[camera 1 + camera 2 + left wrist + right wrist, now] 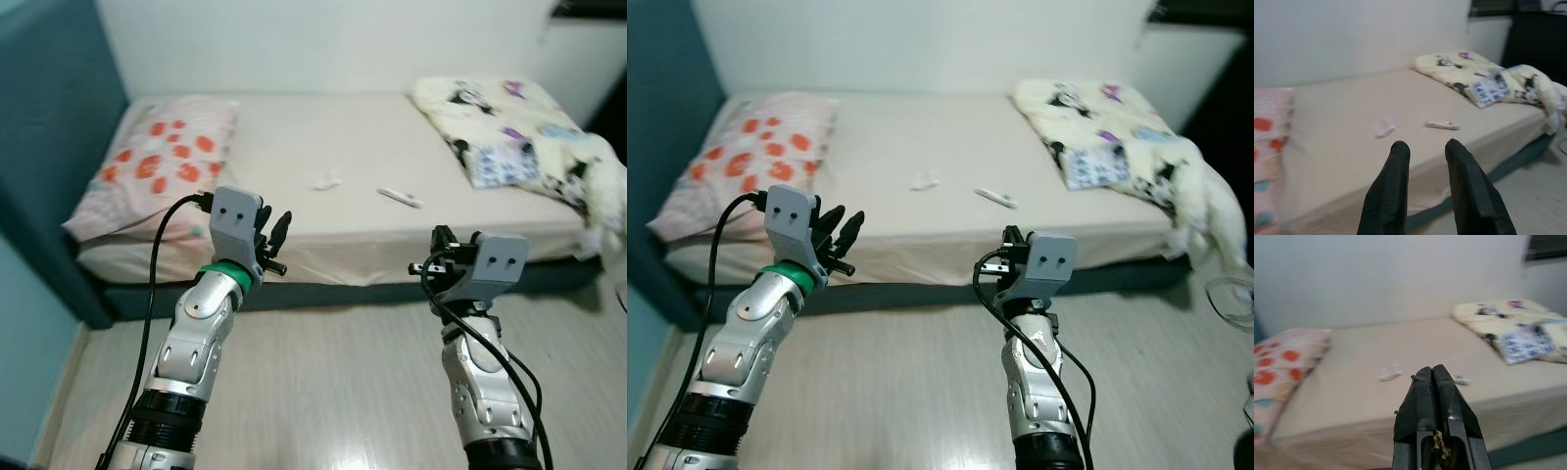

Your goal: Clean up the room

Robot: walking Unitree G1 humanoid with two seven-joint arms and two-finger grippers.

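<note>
A bed (pixel 294 157) with a beige sheet stands ahead of me. On it lie a crumpled white scrap (pixel 325 180) and a thin white stick-like item (pixel 400 197) near the front edge. Both reappear in the left wrist view, the scrap (pixel 1385 128) and the stick (pixel 1442 125). My left gripper (pixel 277 240) is raised before the bed's front edge, open, holding nothing. My right gripper (pixel 431 257) is held up at the same height, shut and empty, its fingertips (pixel 1432 373) pressed together.
A pink pillow (pixel 162 157) with red flowers lies at the bed's left end. A crumpled cream blanket (pixel 519 137) with cartoon prints covers the right end and hangs over the edge. A teal wall (pixel 39 147) rises left. Pale wood floor (pixel 343 372) lies between me and the bed.
</note>
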